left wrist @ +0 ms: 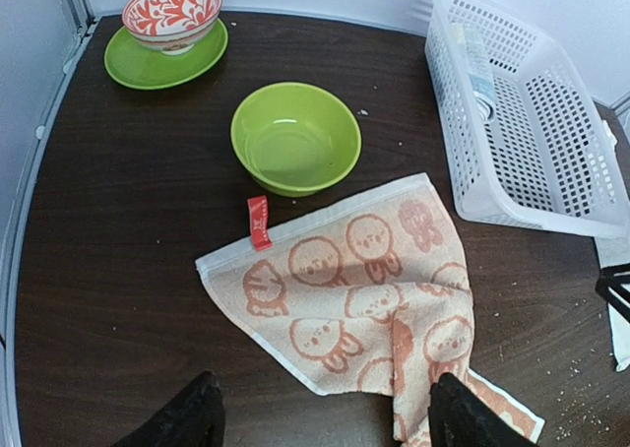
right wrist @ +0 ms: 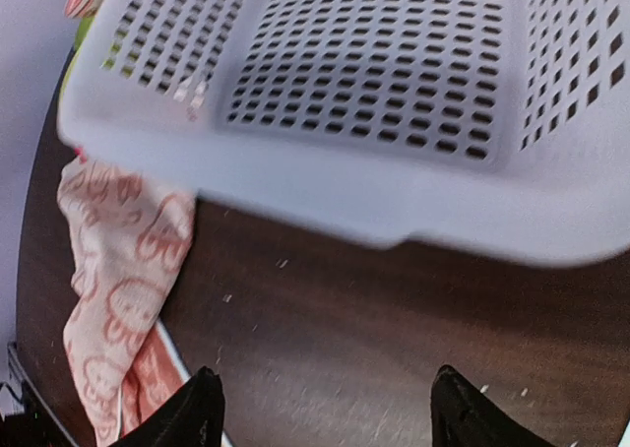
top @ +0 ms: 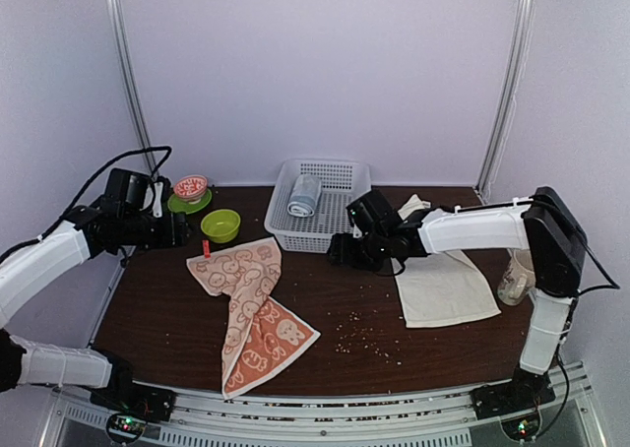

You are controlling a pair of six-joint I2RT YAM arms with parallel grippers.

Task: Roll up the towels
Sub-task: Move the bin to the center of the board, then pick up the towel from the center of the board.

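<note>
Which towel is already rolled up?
The grey-blue towel, sitting rolled inside the white basket. The salmon-orange printed towel lies loose and rumpled on the table, and the cream towel lies spread flat.

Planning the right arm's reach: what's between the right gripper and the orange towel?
Only bare tabletop lies between the right gripper and the orange towel; the top view shows it.

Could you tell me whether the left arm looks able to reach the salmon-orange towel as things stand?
Likely yes: the left arm has its jaws open, and the salmon-orange towel lies just ahead, nothing between.
</note>
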